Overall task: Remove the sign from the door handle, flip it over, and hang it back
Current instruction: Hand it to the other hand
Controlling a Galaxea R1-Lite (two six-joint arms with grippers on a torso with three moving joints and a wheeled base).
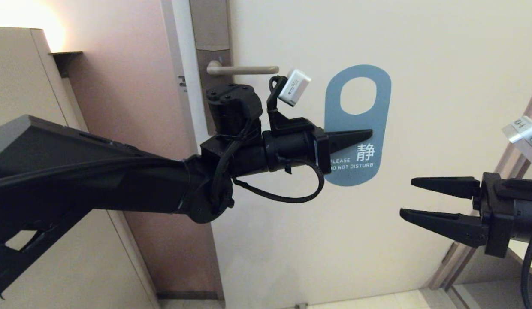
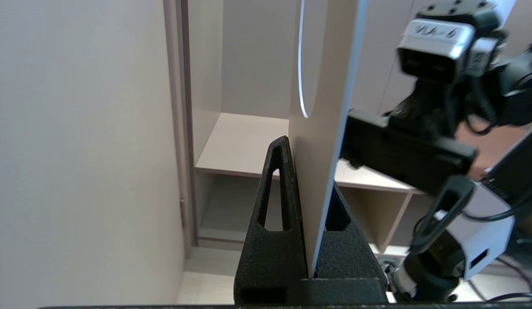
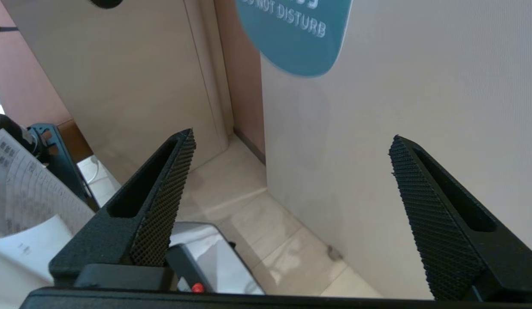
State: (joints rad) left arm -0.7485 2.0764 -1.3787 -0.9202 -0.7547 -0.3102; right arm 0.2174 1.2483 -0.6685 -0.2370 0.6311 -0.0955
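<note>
Our left arm reaches in from the left and stretches level toward the right. Its gripper, our left gripper (image 1: 356,134), has its two black fingers (image 2: 278,189) pressed close together on a thin flat card, pinching it edge-on. Our right gripper (image 1: 414,198) enters from the right, lower than the left one, and points back to the left. Its two black fingers (image 3: 163,201) stand wide apart, with nothing between them, and touch nothing.
</note>
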